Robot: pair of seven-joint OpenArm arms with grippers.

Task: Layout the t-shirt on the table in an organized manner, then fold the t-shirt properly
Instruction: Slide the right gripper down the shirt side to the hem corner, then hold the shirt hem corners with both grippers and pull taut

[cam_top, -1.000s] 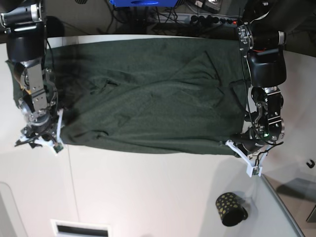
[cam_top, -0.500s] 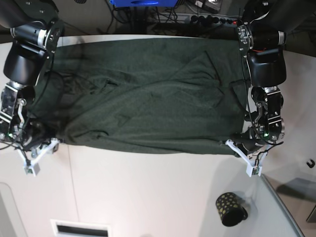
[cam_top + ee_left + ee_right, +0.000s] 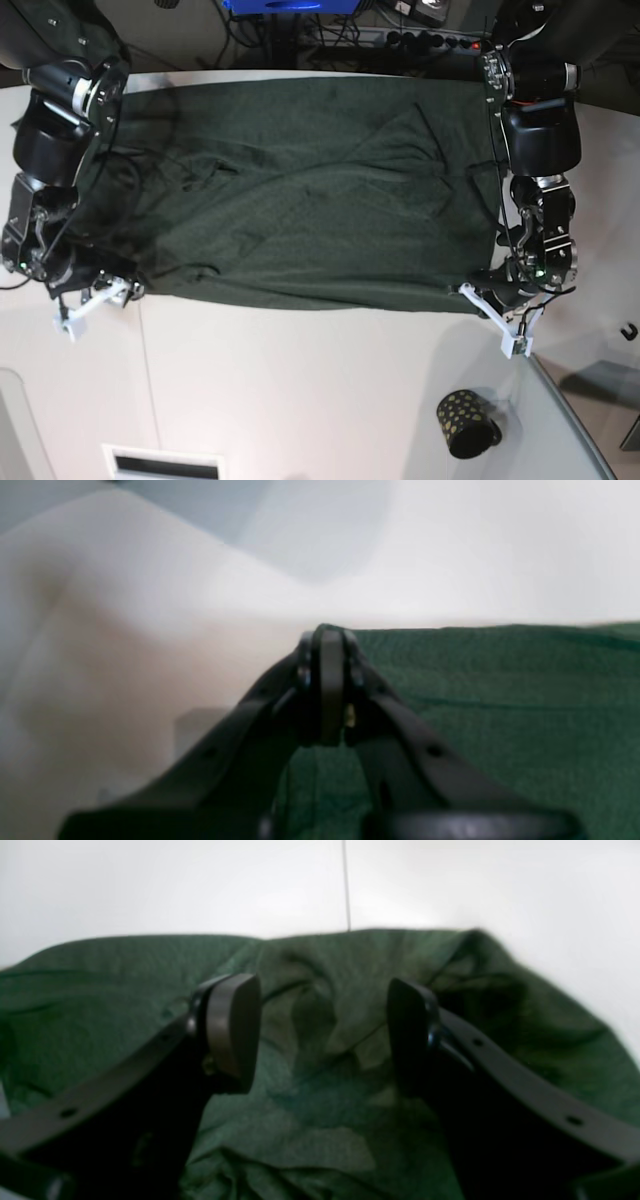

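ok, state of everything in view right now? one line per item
t-shirt: spread across the table, creased, near corner bunched at the right gripper
left gripper: shut at the t-shirt's edge; whether it pinches fabric can't be told
right gripper: open, jaws apart over the bunched corner, holding nothing
cup: standing upright, clear of the t-shirt
table: white, far half covered by the t-shirt

one dark green thin-fabric t-shirt (image 3: 300, 190); one smooth white table (image 3: 300, 390); one small black cup with gold dots (image 3: 466, 423); two black robot arms, one pincer each: left pincer (image 3: 497, 300), right pincer (image 3: 98, 297).
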